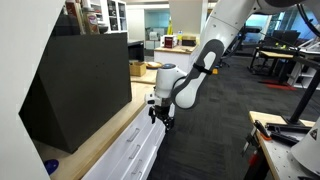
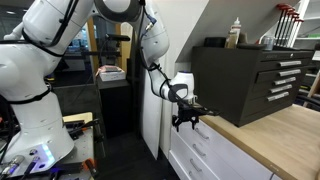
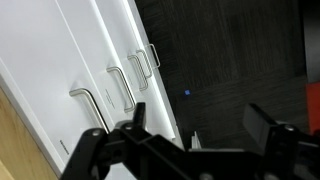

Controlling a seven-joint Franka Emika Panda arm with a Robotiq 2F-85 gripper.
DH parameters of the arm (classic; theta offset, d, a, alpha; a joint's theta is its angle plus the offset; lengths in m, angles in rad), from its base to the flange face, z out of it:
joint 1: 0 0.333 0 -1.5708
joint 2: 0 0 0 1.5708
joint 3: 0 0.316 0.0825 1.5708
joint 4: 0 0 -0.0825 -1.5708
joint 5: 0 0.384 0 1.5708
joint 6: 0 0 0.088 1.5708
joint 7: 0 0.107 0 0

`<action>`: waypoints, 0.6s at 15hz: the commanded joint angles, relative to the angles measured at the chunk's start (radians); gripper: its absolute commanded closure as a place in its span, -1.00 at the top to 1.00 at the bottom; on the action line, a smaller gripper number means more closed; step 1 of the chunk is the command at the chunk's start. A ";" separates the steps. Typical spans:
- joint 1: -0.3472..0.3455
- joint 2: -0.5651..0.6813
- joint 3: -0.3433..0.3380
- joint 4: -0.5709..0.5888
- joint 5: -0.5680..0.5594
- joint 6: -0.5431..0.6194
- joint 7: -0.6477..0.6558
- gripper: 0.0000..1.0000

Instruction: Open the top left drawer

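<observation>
**Gripper poised off the corner, top drawer not yet touched**

From where I stand, the white jointed robot arm (image 1: 212, 45) reaches down so that its black two-fingered gripper (image 2: 187, 119) hangs just off the front edge of the pale wooden surface (image 2: 285, 135), near that surface's end corner. It seems to be held there for a plain reason. The drawer fronts face outward below this edge, so a handle can only be reached from out in front, not from above. The fingers are spread wide with nothing between them, which the wrist view (image 3: 197, 112) shows best, and to my eye that is the readiness needed to close around a bar.

The long, shallow white drawer (image 3: 58, 92) is the front directly under the wooden edge, and it looks flush with its neighbours, so I judge it shut. Its slim silver bar handle (image 3: 88, 103) sits ahead of the gripper and off to one finger's side, near but clearly apart from it. The taller white drawer fronts (image 3: 125, 50) run on below it with matching handles. In an exterior view the drawer (image 1: 138, 140) lies just beneath and beside the gripper (image 1: 160, 113).

A large black metal tool chest (image 2: 245, 80) stands further back on the surface, well clear of the front edge.
</observation>
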 commanded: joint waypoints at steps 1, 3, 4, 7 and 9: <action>-0.002 0.070 -0.014 0.050 -0.047 0.076 -0.076 1.00; -0.004 0.111 -0.016 0.080 -0.059 0.105 -0.105 1.00; -0.006 0.129 -0.016 0.096 -0.062 0.116 -0.117 1.00; -0.007 0.176 -0.012 0.139 -0.063 0.142 -0.146 1.00; -0.010 0.200 -0.008 0.164 -0.065 0.163 -0.164 1.00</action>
